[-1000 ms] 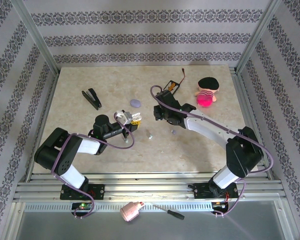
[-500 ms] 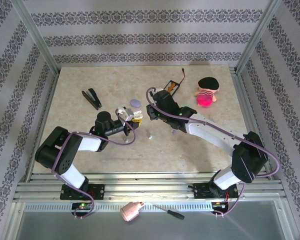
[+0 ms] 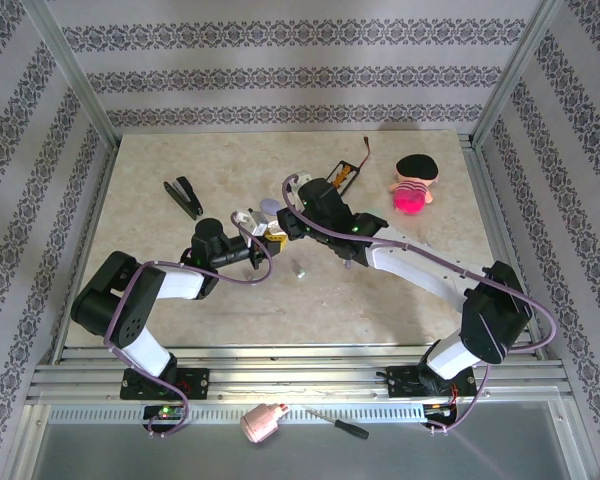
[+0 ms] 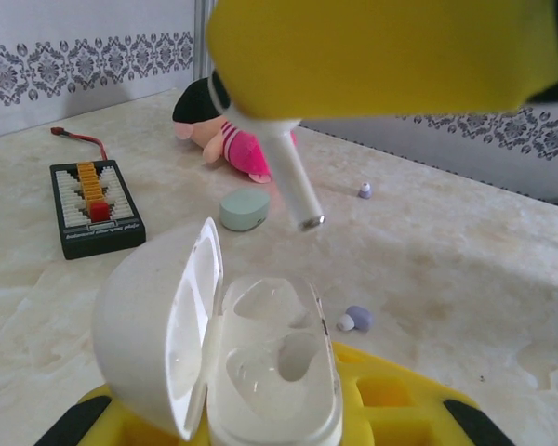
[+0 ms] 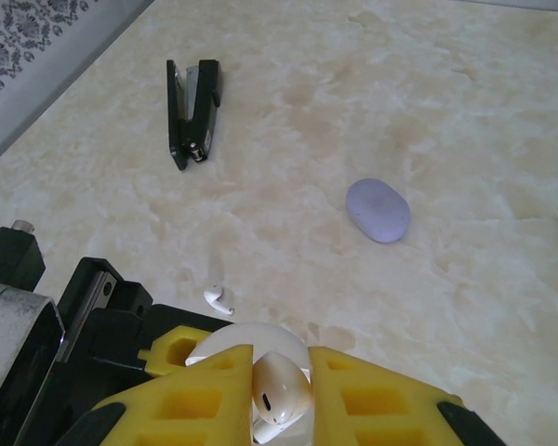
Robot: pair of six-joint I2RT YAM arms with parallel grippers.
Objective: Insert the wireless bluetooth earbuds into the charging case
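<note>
The left gripper (image 4: 260,423) has its jaws clamped on the open charging case (image 4: 260,362), both wells looking empty. Just above the case, the right gripper (image 5: 279,372) pinches an earbud (image 4: 293,181) in its jaws, stem down; misaligned, it could catch the rim and slip free.

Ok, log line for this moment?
left gripper: shut on open case; right gripper: shut on earbud over case; second earbud: on table

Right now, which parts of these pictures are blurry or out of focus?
Left wrist: the right gripper's fingers at the top are a yellow blur, while the open case below reads clearly. Right wrist: earbud and stapler both sharp. Top view: even light, no glare.
</note>
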